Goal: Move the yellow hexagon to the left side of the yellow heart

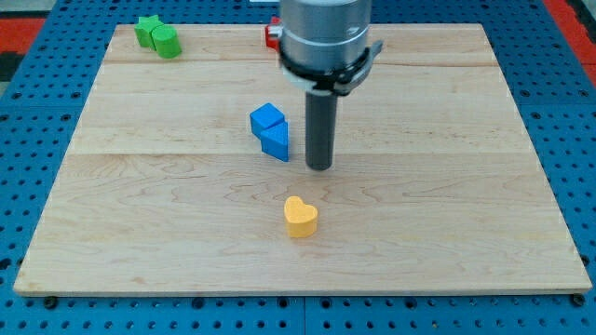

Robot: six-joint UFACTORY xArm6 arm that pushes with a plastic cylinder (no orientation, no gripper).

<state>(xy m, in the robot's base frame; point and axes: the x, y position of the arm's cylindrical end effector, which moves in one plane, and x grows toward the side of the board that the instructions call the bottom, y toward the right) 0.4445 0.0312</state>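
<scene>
A yellow heart point(300, 217) lies on the wooden board point(140, 205), a little below the middle. My tip point(319, 167) stands on the board just above and slightly right of the heart, apart from it. No yellow hexagon shows in the view; the arm's body may hide it. Two blue blocks point(270, 130), a cube and a triangle shape, sit touching each other just left of my rod.
Two green blocks point(156, 35) sit together at the board's top left corner. A red block point(271, 35) shows partly at the top edge, mostly hidden behind the arm's body point(324, 37). Blue pegboard point(37, 186) surrounds the board.
</scene>
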